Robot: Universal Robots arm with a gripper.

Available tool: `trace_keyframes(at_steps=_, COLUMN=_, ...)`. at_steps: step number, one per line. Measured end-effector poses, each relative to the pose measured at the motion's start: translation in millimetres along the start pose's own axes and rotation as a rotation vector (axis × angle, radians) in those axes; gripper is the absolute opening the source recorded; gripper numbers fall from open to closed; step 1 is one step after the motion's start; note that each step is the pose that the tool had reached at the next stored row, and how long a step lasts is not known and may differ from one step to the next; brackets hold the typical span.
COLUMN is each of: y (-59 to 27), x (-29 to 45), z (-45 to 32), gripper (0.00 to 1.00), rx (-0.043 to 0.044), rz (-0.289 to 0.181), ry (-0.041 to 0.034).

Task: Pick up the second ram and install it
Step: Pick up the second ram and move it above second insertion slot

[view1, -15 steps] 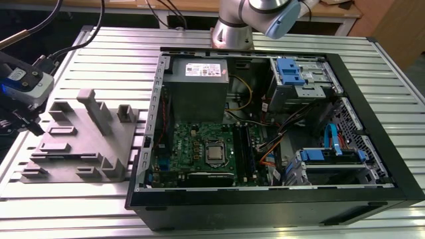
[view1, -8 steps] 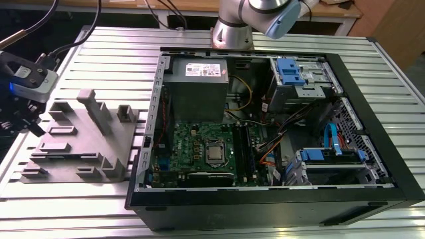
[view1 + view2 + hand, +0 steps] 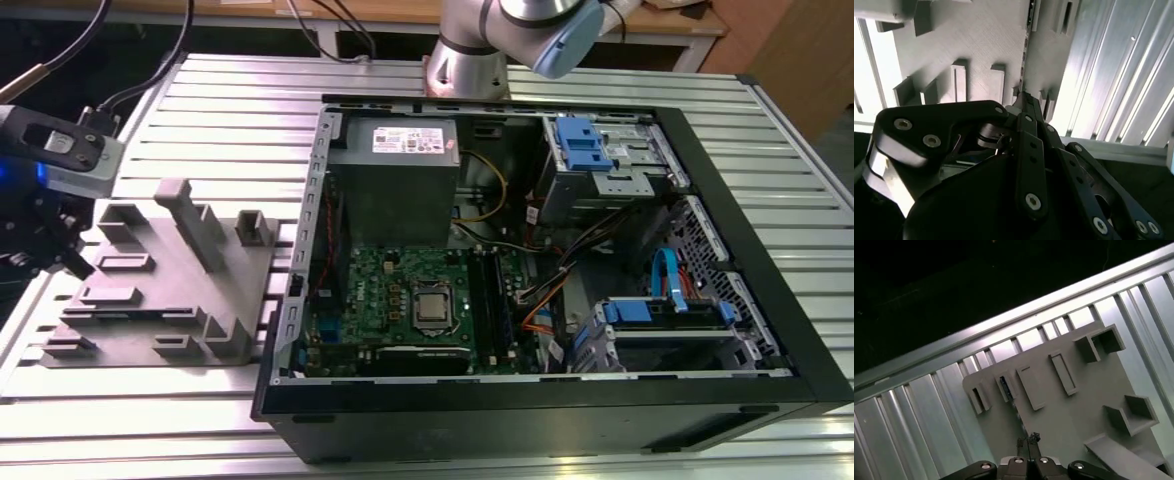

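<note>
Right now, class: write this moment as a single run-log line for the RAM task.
stage: pick | gripper: over second ram | ram: in grey tray, not installed | PC case: open

Hidden / cropped:
Edge-on second ram (image 3: 1015, 411) too thin to resolve, one end lost behind gripper (image 3: 1029, 438). Exterior view's far edge crops arm (image 3: 514, 40). Linkage blocks part of tray (image 3: 979, 45).

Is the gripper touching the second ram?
No. In the first wrist view the gripper sits at the end of the second ram, but it is actually up above it.
</note>
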State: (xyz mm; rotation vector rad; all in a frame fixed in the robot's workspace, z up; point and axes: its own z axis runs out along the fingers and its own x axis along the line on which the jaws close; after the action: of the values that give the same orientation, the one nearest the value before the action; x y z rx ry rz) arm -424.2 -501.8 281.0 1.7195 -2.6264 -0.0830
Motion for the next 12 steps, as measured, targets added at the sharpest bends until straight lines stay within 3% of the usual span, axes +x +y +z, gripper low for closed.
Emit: trace_keyframes(at_steps=12, y=-0.5, x=0.3, z=9.8, gripper=0.07, rx=-0.0061, rz=-0.217, ry=0.0098)
